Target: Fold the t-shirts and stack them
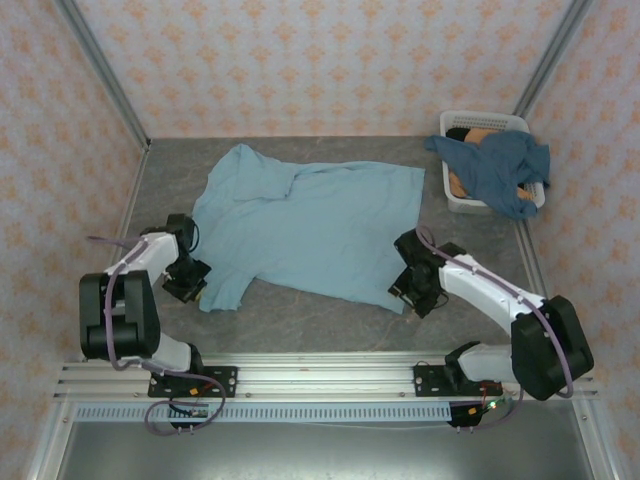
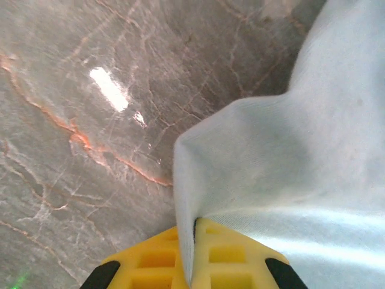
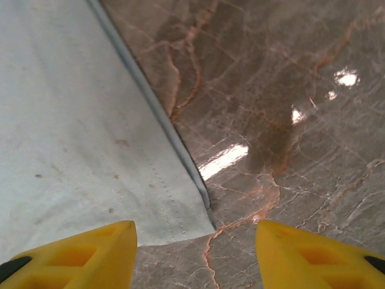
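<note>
Marble tabletop [image 1: 300,325], light-blue t-shirt [image 1: 310,225] lengthwise left-right, hem rightward

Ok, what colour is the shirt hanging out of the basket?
The shirt is a dusty dark blue; the top external view shows it best.

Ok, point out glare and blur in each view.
Left wrist: white glare patch on the table, shirt soft and washed out near the lens. Right wrist: glare streaks on the table, hem crisp. Top external: evenly lit, sharp throughout.
</note>
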You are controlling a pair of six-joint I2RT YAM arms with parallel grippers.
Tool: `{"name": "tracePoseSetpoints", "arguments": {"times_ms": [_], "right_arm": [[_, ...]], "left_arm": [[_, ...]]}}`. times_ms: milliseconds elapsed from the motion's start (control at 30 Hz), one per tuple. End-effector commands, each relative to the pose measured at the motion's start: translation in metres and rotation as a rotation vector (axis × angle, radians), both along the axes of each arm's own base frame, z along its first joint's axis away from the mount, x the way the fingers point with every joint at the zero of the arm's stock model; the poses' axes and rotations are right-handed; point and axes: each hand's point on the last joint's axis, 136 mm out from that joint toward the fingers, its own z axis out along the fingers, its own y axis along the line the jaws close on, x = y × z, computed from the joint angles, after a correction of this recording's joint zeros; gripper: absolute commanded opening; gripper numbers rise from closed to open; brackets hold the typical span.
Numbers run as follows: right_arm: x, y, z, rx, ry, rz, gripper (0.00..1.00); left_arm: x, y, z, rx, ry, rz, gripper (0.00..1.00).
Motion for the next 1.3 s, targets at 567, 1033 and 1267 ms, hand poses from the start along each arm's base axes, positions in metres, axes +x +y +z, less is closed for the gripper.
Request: {"name": "tracePoseSetpoints", "arguments": {"times_ms": [567,1033,1267], "right_arm": [[0.023,0.000,-0.011,0.014,-0.009,-0.253,0.46],[0.001,0.018,0.011,0.128,0.017,-0.384,0.54],[-0.004,0.028,-0.002,0.163,0.048,-0.472,0.58]], "left_arm": [[0.001,0.004,0.027,0.026,-0.049,-0.011,0.00],[0.005,0.000,0.031,0.011,-0.085,0.001,0.00],[0.007,0.000,0.031,0.006,-0.085,-0.005,0.00]]}}
